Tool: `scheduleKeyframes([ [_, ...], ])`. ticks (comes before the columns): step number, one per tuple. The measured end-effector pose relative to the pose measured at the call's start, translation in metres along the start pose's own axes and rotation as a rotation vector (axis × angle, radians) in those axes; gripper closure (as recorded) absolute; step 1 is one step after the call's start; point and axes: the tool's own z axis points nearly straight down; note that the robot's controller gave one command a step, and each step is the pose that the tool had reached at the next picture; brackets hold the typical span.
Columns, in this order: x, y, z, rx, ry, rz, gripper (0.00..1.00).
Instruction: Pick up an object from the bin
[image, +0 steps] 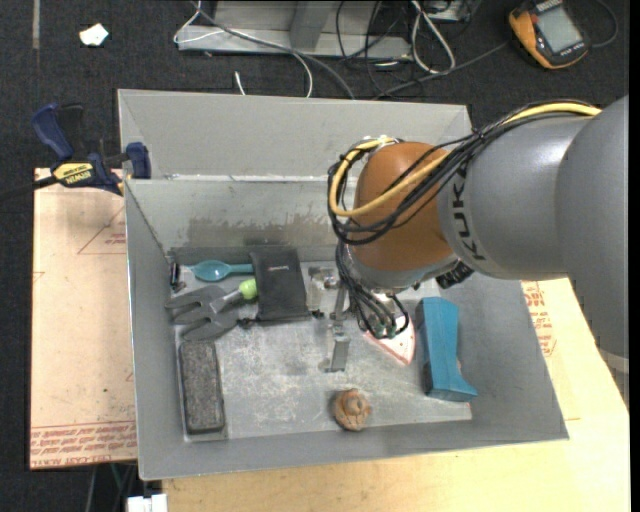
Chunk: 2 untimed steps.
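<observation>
Left in the grey metal bin (146, 330) lies a black boxy case (278, 283); the gripper (339, 352) hangs just right of it over bare floor, and whether it is spread or closed I cannot tell. Nearest it are a brown knobbly round lump (351, 408), toward the near wall, and a white red-edged wedge (400, 347) just to its right, before a blue oblong block (443, 350)

arm (545, 200): grey, KUKA lettering | wrist cover (400, 205): orange dome | cables (338, 188): yellow, perhaps black
</observation>
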Motion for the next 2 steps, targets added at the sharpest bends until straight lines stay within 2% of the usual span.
scheduleKeyframes([
  [1,-0.002,0.0,-0.004,0.0,-0.007,0.002,0.0],
  [2,-0.039,0.007,0.032,-0.002,-0.012,-0.002,0.0],
])
